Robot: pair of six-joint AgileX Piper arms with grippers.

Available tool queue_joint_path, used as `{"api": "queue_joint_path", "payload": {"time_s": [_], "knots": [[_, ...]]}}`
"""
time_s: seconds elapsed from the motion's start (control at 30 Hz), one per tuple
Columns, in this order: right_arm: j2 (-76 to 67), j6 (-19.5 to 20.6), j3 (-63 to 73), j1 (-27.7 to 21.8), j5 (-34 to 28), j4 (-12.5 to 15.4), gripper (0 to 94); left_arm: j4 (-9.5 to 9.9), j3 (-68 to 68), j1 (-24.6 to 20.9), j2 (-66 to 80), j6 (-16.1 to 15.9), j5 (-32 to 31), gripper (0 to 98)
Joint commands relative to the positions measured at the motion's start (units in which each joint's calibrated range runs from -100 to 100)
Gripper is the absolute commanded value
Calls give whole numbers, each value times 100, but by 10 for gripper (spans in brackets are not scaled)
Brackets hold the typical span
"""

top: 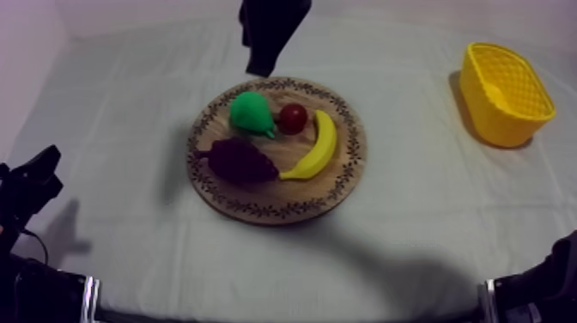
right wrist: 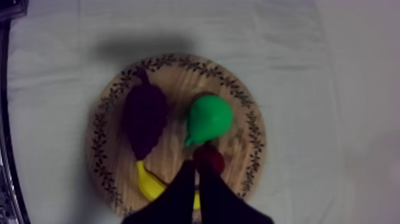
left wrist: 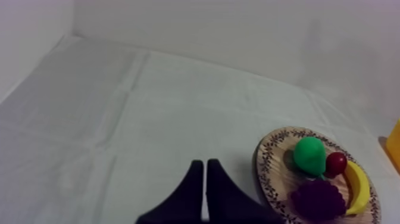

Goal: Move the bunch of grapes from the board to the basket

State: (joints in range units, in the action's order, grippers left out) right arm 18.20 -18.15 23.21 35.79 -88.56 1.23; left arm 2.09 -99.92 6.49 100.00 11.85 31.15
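Note:
The dark purple bunch of grapes (top: 240,161) (left wrist: 317,199) (right wrist: 144,119) lies on the round wooden board (top: 283,206) (right wrist: 172,77), on its left half in the top view. My right gripper (top: 260,69) (right wrist: 196,164) hangs above the board's far edge with its fingers together, shut on nothing, apart from the grapes. My left gripper (top: 43,167) (left wrist: 205,164) sits low at the table's left, also shut on nothing, well away from the board (left wrist: 271,173). The yellow basket (top: 505,94) stands at the far right.
A green pear (top: 251,112) (right wrist: 208,118), a small red fruit (top: 293,118) (right wrist: 209,158) and a banana (top: 318,148) (right wrist: 149,182) share the board beside the grapes. Grey-white cloth lies open between the board and the basket.

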Motion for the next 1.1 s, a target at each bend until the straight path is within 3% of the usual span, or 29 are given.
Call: {"api": "queue_joint_path", "payload": {"time_s": [0.0,0.4,0.63,0.87,1.07], "knots": [[276,7,118,52,-133,33,5,4,4,-1,0,-1,-3,1],[1076,34,678,229,-564,65,32,4,4,-1,0,-1,-3,1],[1304,78,831,247,-563,47,193,4,4,-1,0,-1,-3,1],[1367,75,827,242,-458,19,457,4,4,-1,0,-1,-3,1],[1432,-39,748,214,-338,60,572,4,4,-1,0,-1,-3,1]]}}
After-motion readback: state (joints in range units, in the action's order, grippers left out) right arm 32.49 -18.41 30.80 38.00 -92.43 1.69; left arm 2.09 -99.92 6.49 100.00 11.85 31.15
